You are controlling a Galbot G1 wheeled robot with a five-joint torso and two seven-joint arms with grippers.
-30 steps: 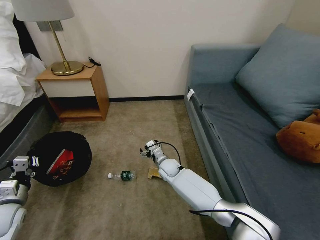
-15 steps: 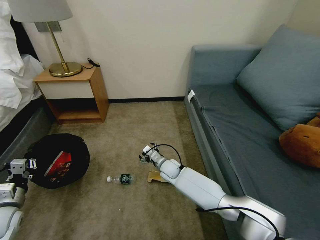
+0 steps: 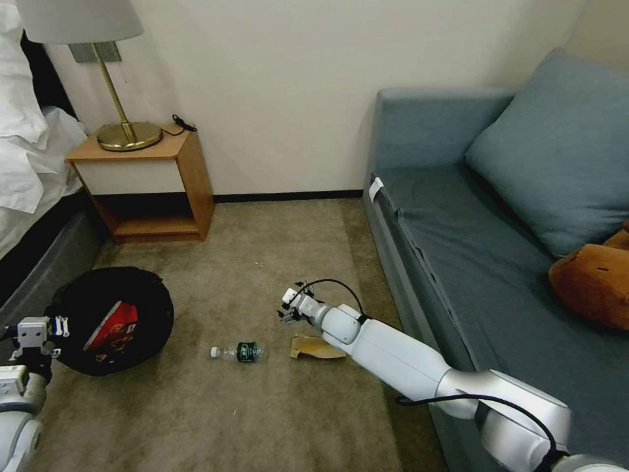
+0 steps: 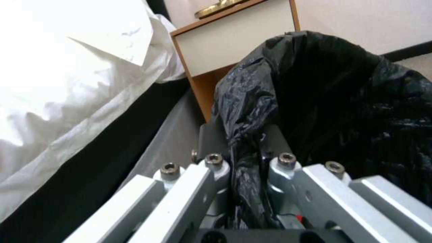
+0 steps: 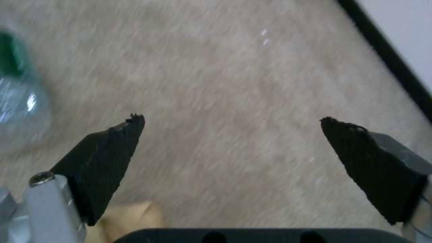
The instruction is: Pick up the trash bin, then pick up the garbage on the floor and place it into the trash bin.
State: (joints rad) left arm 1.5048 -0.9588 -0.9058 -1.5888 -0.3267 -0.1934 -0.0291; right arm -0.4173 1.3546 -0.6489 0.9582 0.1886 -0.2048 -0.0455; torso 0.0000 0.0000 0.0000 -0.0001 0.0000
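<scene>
The trash bin (image 3: 141,298), lined with a crinkled black bag (image 4: 342,101), sits tilted at the left above the carpet. A red-and-white wrapper (image 3: 113,326) lies inside it. My left gripper (image 3: 38,332) is shut on the bin's near rim, the bag pinched between its fingers (image 4: 216,162). My right gripper (image 3: 287,312) hangs open just over the carpet, its black fingertips (image 5: 112,141) wide apart with nothing between them. The clear bottle with a green label (image 3: 240,352) lies to its left, seen blurred in the right wrist view (image 5: 18,94). The crumpled brown paper bag (image 3: 314,347) lies right beside the right wrist.
A blue sofa (image 3: 458,262) with a cushion and a brown plush toy (image 3: 590,275) borders the right. A wooden nightstand (image 3: 151,183) with a brass lamp stands against the back wall. The bed (image 3: 33,170) runs along the left. Open carpet (image 3: 262,249) lies between them.
My right arm has sunk lower and stretched forward, uncovering more of the brown paper bag. The bin has slid slightly down and left with my left gripper. The head view shifted a little.
</scene>
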